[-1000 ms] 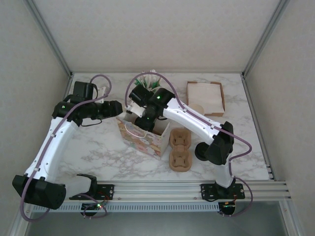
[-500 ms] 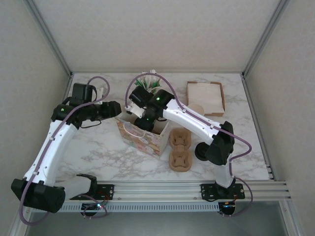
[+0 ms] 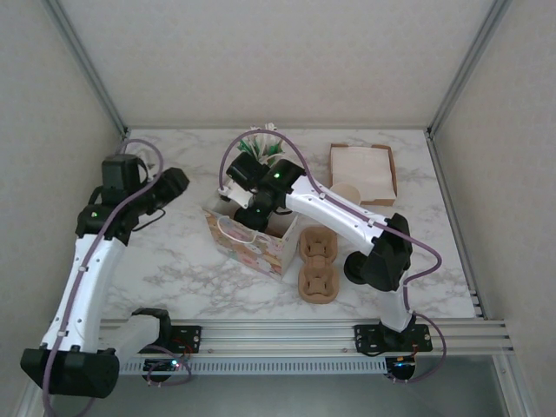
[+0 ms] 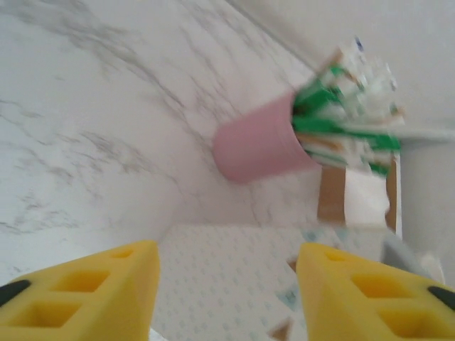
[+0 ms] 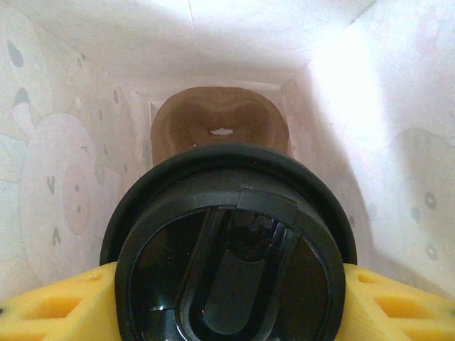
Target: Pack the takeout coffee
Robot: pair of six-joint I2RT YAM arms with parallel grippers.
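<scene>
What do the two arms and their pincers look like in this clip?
The left arm and right arm have white links, black joints with small green lights and looping purple cables. The left pincer and right pincer have yellow, hollow-celled fingers.

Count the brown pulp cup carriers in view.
2. One brown moulded-pulp cup carrier on the marble table right of the patterned paper bag, a second at the bag's bottom. Others may be hidden.

I've got open counter (image 3: 174,261) along the left edge; the bag (image 3: 248,241), its mouth taken up by the coffee (image 5: 227,249), and the pink cup (image 4: 259,150) behind it block the middle.
</scene>
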